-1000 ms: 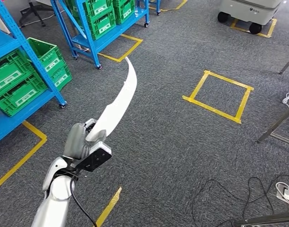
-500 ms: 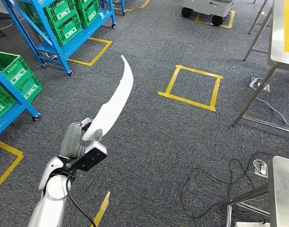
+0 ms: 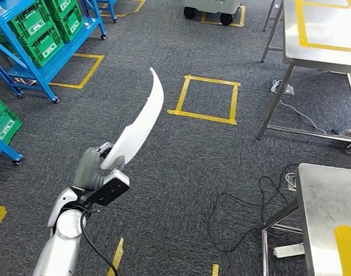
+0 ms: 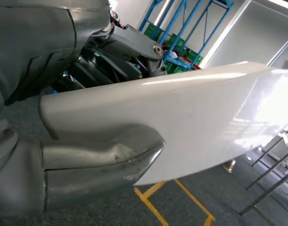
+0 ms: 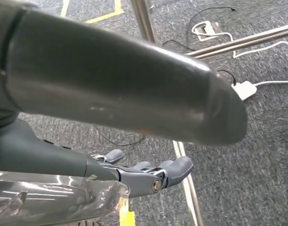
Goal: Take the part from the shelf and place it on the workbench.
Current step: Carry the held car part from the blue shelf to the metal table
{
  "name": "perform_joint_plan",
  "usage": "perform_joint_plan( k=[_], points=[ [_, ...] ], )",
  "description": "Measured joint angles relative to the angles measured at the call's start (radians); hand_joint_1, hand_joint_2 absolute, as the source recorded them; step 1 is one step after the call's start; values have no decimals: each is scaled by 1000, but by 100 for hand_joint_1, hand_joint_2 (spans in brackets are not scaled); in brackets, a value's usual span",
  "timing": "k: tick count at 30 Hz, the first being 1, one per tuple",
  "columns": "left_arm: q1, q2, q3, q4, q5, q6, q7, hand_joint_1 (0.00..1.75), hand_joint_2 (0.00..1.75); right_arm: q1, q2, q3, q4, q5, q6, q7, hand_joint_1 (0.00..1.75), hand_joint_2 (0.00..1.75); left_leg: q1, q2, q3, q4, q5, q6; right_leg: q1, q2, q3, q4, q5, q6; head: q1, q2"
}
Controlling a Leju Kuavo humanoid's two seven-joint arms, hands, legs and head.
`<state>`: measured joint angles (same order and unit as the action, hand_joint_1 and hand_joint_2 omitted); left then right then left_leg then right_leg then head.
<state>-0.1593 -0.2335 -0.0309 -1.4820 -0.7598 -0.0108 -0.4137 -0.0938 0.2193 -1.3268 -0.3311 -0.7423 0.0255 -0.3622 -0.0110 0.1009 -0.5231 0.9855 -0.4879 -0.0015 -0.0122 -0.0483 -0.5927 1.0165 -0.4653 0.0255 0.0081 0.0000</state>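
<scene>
- Grey carpet (image 3: 195, 172) is lying underfoot, blue shelf (image 3: 43, 63) off to one side.
- I'm carrying the part (image 3: 137, 129), left hand (image 3: 91, 169) clamping its butt end.
- Right hand (image 5: 142, 176) is hanging spread, empty.
- Next I'm judging: reaching the workbench (image 3: 327, 213) edge.

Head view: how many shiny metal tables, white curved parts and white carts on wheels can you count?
Metal tables: 2
White curved part: 1
White wheeled cart: 1
Total: 4
</scene>
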Motion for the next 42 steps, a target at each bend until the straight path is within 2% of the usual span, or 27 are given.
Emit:
perform_joint_plan(
  k=[1,3,5,6,7,8,9,11,12,14,16,18,20,21,22,23,24,26,28,31,32,34,36,38,39,40,42],
  points=[
    [-2,1,0,2,0,0,-1,175,175,1,0,0,0,0,0,0,0,0,2,-7,0,4,-7,-5,0,9,-2,0,2,-5,0,0],
    [-4,2,0,5,0,0,-2,175,175,0,0,0,0,0,1,-1,0,0,8,-48,-22,59,-51,-14,-2,29,-5,-2,7,-17,-1,0],
    [-4,6,0,9,0,0,-3,175,175,-3,-1,0,0,0,2,-1,0,0,11,-86,-80,190,-122,-17,-1,50,-10,-2,11,-24,-2,0],
    [-4,9,1,12,0,0,-3,175,175,-4,-1,0,0,0,2,-1,0,0,11,-91,-111,255,-147,-15,1,62,-13,-2,13,-27,-3,0],
    [-4,11,1,15,0,0,-3,175,175,-4,-1,1,0,0,2,-1,0,0,10,-93,-130,293,-154,-12,3,74,-15,-1,14,-28,-4,0],
    [-4,13,1,18,0,1,-4,175,175,-3,-1,1,0,0,2,-1,0,0,10,-95,-132,294,-139,-7,4,87,-16,-1,16,-29,-4,0],
    [-4,14,1,20,0,1,-6,175,175,-2,-1,1,0,0,2,-1,0,0,8,-100,-116,258,-108,-1,5,99,-16,-1,18,-29,-4,0],
    [-7,16,1,22,0,1,-11,175,175,-2,1,1,1,0,2,-1,0,0,5,-136,-52,125,-33,15,6,123,-16,-1,22,-27,-3,0],
    [-9,17,1,22,0,2,-13,175,175,-4,3,1,1,0,2,-1,0,0,4,-156,-27,69,-11,21,5,134,-18,0,25,-23,-3,0],
    [-14,19,1,23,0,2,-15,175,175,-5,5,2,1,0,2,-1,0,0,3,-177,-8,20,-6,26,2,151,-29,0,32,-13,-7,0],
    [-17,19,1,24,0,3,-15,175,175,0,4,2,1,0,2,-1,0,0,3,-159,-7,5,-2,26,-1,162,-40,0,37,-1,-11,0],
    [-19,18,1,26,0,3,-16,175,175,3,2,3,1,0,2,-1,0,0,7,-136,-4,-9,9,29,3,126,-64,37,12,6,-8,0],
    [-20,18,1,28,0,3,-16,175,175,2,1,4,1,0,2,-1,0,0,7,-110,-5,-14,13,31,4,74,-116,148,-53,13,-4,0],
    [-19,19,1,30,0,3,-16,175,175,1,1,4,1,0,2,-1,0,0,6,-95,-8,-13,13,32,2,62,-145,215,-84,18,-3,0],
    [-19,20,1,33,0,3,-16,175,175,1,1,5,1,0,2,-1,0,0,5,-81,-9,-13,13,32,0,56,-162,261,-101,22,-2,0],
    [-19,20,2,35,0,3,-16,175,175,2,0,5,1,0,2,-1,0,0,4,-67,-11,-12,13,31,-1,53,-162,273,-100,26,-2,0],
    [-19,20,2,37,0,3,-16,175,175,3,-1,5,1,0,2,-1,0,0,5,-55,-11,-11,12,30,-2,48,-140,244,-82,28,-2,0],
    [-19,20,2,39,0,3,-16,175,175,4,-4,6,1,0,2,-1,0,0,5,-34,-9,-8,9,24,-2,16,-55,107,-32,31,-1,0],
    [-21,21,2,39,-1,4,-16,175,175,1,-5,8,1,0,2,-1,0,0,1,-17,-10,0,3,15,2,-7,2,9,-10,20,-2,0],
    [-23,21,2,39,-1,4,-18,175,175,2,-4,9,2,0,2,-2,0,0,-3,3,-9,7,-2,7,3,12,7,-1,-9,0,-3,0],
    [-23,21,2,39,-1,4,-18,175,175,4,-4,9,2,-1,2,-3,0,0,-2,-3,-10,13,-11,3,2,20,6,-1,-8,-5,-4,0],
    [-25,21,2,39,-2,4,-19,175,175,4,-2,10,2,-1,2,-3,0,0,3,-41,-32,69,-54,-6,-1,37,5,-2,-4,-16,-6,0],
    [-24,24,2,41,-2,5,-20,175,175,1,-1,10,2,-1,2,-3,0,0,7,-81,-86,190,-118,-10,-2,56,3,-2,-2,-23,-8,0],
    [-23,29,2,45,-2,5,-20,175,175,1,0,10,2,-1,2,-3,0,0,8,-92,-129,277,-139,-9,-1,79,1,-2,-1,-25,-8,0],
    [-23,30,2,47,-3,5,-21,175,175,2,0,10,2,-1,2,-3,0,0,8,-95,-130,274,-123,-6,-1,91,1,-1,0,-26,-7,0],
    [-23,31,3,48,-3,5,-22,175,175,3,0,10,2,-1,2,-3,0,0,9,-101,-115,236,-90,-4,-1,104,1,-1,1,-25,-7,0],
    [-24,33,3,49,-3,6,-26,175,175,2,0,10,2,-1,2,-3,0,0,13,-140,-62,116,-20,1,0,128,0,0,4,-20,-7,0]
  ],
)
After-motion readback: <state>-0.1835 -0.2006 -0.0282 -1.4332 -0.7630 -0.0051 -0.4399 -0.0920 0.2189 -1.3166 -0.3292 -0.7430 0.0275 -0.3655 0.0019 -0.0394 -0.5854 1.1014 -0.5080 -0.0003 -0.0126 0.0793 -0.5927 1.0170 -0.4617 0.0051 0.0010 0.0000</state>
